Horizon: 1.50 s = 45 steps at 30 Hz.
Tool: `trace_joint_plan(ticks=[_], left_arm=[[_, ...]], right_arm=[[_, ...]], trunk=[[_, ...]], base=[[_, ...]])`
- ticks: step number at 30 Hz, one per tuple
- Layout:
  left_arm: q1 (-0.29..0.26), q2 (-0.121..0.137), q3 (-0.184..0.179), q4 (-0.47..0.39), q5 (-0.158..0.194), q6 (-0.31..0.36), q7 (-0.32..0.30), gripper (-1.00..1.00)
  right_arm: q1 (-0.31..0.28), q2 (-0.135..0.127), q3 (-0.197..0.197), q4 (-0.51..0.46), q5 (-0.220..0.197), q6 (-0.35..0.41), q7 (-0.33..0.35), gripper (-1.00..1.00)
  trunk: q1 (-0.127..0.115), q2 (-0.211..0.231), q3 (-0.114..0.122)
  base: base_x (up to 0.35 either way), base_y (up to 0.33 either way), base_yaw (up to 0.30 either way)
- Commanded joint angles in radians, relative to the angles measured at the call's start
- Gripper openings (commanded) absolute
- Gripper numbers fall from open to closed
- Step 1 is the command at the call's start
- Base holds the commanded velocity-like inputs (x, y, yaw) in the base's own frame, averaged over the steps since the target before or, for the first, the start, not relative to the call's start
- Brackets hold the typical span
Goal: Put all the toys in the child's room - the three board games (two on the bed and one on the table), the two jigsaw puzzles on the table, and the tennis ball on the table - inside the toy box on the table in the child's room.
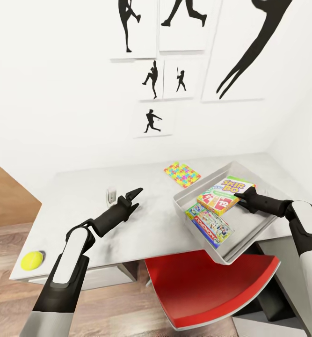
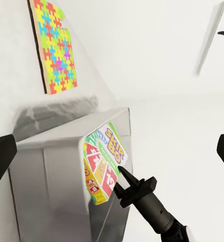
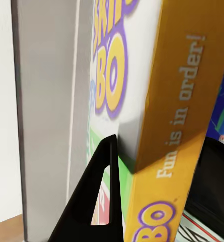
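White wall (image 1: 57, 93) hung with black baseball silhouettes (image 1: 152, 120) rises behind a pale grey table (image 1: 81, 224), with wood floor (image 1: 6, 243) at the side and a red chair seat (image 1: 207, 290) tucked under the front edge.

The right gripper (image 1: 242, 197) is clamped on the corner of the Skip-Bo box (image 1: 225, 194); in the right wrist view one black finger (image 3: 99, 196) lies against the printed face while the other presses the far side, the yellow edge between them. The box sits tilted inside the toy box (image 1: 240, 243), lying partly over the Monopoly box (image 1: 207, 229) and a small blue game (image 1: 193, 210) beside it. The toy box (turned at an angle, overhanging the table's front edge above the chair) stands at the right end of the table.

The left gripper (image 1: 132, 196) hovers over the middle of the table with its fingers apart, gripping nothing. Just beside it stands a small white object (image 1: 111, 195), too small to identify. A jigsaw (image 1: 182, 174) lies flat near the wall, just behind the toy box. The ball (image 1: 32, 260) rests well apart at the table's front left corner.
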Motion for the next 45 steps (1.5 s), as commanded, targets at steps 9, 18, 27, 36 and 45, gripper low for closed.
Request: trace_joint_plan(ticks=[9,18,27,36,45], left_arm=[[-0.001,0.0,0.001,0.0,0.005,0.004,0.003,1.0],[-0.001,0.0,0.001,0.0,0.005,0.004,0.004,1.0],[-0.001,0.0,0.001,0.0,0.005,0.003,0.004,1.0],[-0.001,0.0,0.001,0.0,0.005,0.003,0.004,1.0],[-0.001,0.0,0.001,0.0,0.005,0.003,0.004,1.0]], right_arm=[[-0.001,0.001,-0.001,0.0,-0.012,0.002,-0.012,-1.0],[-0.001,0.003,0.0,0.0,-0.012,0.003,-0.012,-1.0],[-0.001,0.003,0.001,-0.001,-0.011,0.002,-0.015,1.0],[0.0,0.003,0.003,-0.001,-0.01,0.003,-0.02,1.0],[0.0,0.003,0.003,-0.001,-0.01,0.004,-0.021,1.0]], trunk=[[0.0,-0.002,-0.007],[0.0,-0.002,-0.008],[0.0,-0.002,-0.008],[0.0,-0.002,-0.008],[0.0,-0.002,-0.008]], base=[[0.0,0.0,0.0],[0.0,0.0,0.0],[0.0,0.0,0.0],[0.0,0.0,0.0],[0.0,0.0,0.0]])
